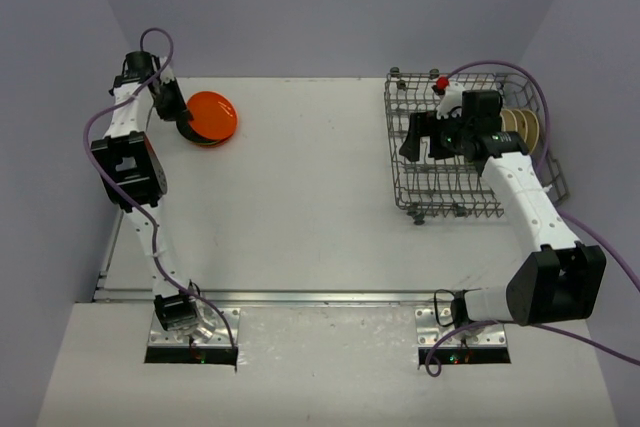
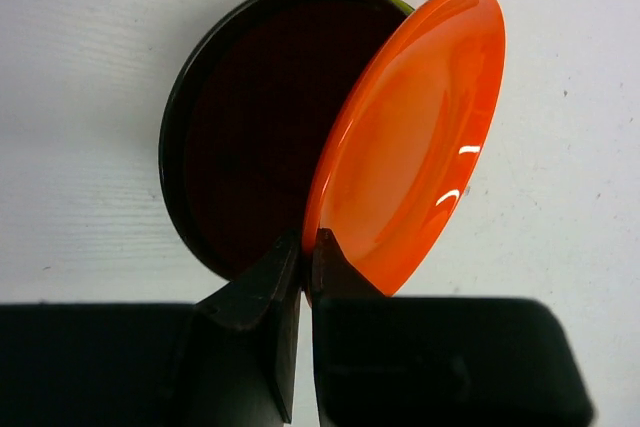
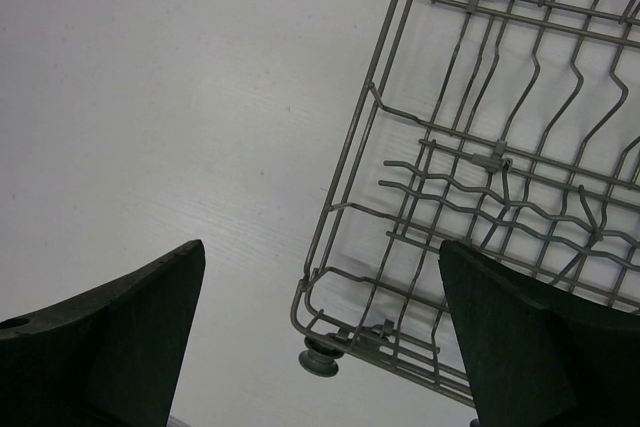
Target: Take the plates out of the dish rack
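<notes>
Well to the left of the dish rack (image 1: 447,209), the orange plate (image 2: 410,147) is pinched by its rim in the left gripper (image 2: 305,247), tilted over a second plate (image 2: 250,127) lying flat. Above the rack's left edge, the right gripper (image 3: 320,247) is seen with jaws wide and empty. Beige plates (image 1: 522,129) are stood at the rack's right end.

Bare table (image 1: 310,197) between orange plate (image 1: 212,115) at far left and dish rack (image 1: 445,197) at right
</notes>
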Robot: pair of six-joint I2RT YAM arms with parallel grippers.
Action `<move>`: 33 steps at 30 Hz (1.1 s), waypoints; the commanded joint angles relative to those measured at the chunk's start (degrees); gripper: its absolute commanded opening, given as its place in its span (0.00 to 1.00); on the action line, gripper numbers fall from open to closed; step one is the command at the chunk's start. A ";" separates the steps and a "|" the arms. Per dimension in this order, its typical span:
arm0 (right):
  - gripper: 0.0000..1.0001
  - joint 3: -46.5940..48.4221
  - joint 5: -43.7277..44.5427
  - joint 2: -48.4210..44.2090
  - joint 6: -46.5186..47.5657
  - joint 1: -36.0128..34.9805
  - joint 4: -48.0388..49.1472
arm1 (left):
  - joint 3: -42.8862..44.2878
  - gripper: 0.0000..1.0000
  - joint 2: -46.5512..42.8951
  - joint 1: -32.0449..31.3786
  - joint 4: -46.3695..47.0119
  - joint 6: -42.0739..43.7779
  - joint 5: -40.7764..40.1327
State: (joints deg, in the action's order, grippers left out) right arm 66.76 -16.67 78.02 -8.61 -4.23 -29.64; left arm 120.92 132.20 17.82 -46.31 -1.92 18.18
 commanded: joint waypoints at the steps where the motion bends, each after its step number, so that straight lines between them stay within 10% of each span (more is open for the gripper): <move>1: 0.99 0.05 0.49 -1.29 0.97 0.19 1.69 | 1.68 0.07 0.94 0.73 2.03 -0.99 -0.67; 24: 0.99 -0.67 -0.03 -1.11 1.14 0.19 1.24 | 0.89 0.03 -1.15 4.32 4.03 -3.60 3.07; 33: 0.99 0.18 4.02 -1.41 2.46 0.36 1.28 | -5.54 0.89 -7.61 3.43 7.51 -0.64 -2.41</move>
State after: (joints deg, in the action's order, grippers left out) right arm 66.30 -15.77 77.89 -7.54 -4.23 -29.69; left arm 117.22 131.80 21.45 -42.41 -4.23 19.48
